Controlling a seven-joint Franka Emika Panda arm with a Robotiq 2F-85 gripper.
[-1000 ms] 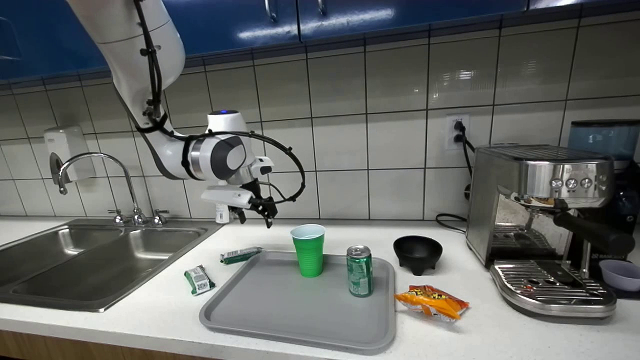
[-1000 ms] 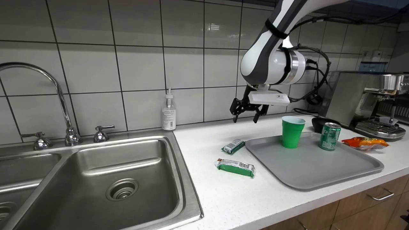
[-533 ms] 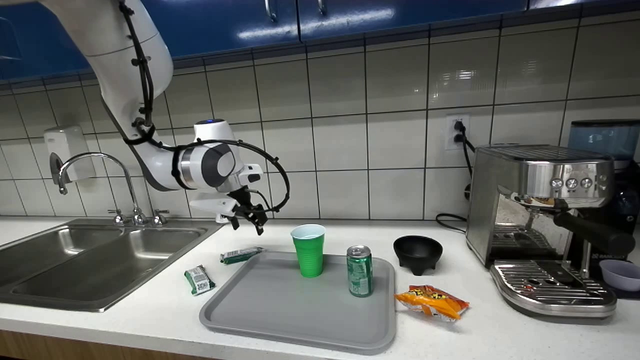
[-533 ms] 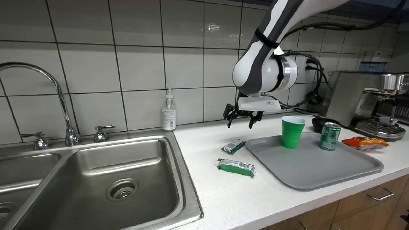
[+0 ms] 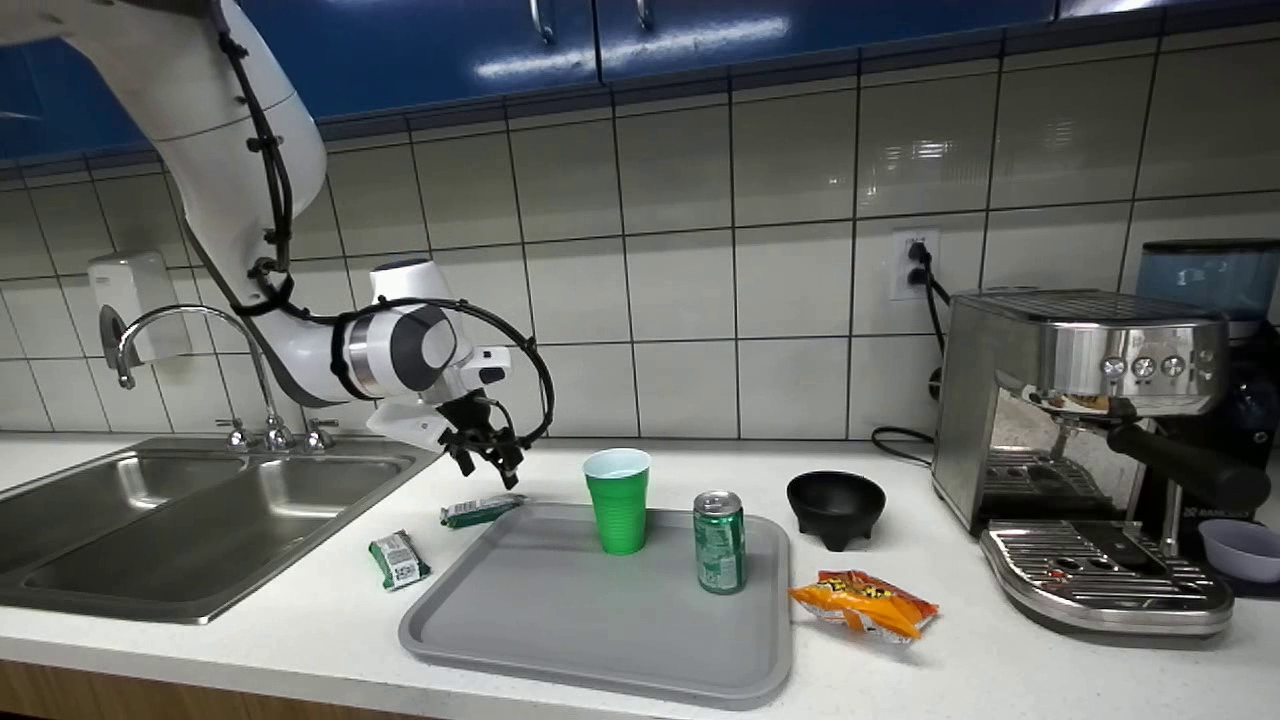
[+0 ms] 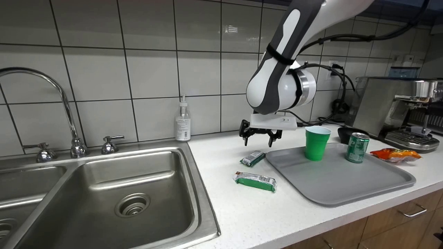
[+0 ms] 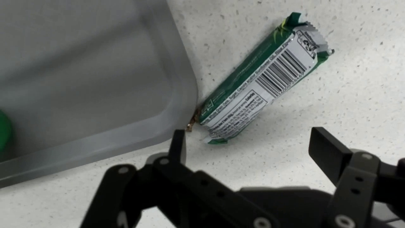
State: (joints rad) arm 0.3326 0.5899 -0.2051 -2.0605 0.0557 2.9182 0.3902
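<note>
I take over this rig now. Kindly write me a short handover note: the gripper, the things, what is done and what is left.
Gripper: open and empty, raised above the counter, close to the nearer snack bar.
Things: the nearer snack bar lies on the counter, one end at the corner of the tray; the other snack bar lies apart from the tray. A cup and a can stand upright on the tray.
Done: the gripper is near the bar, jaws open.
Left: probably closing on that bar, which is not held yet.
</note>
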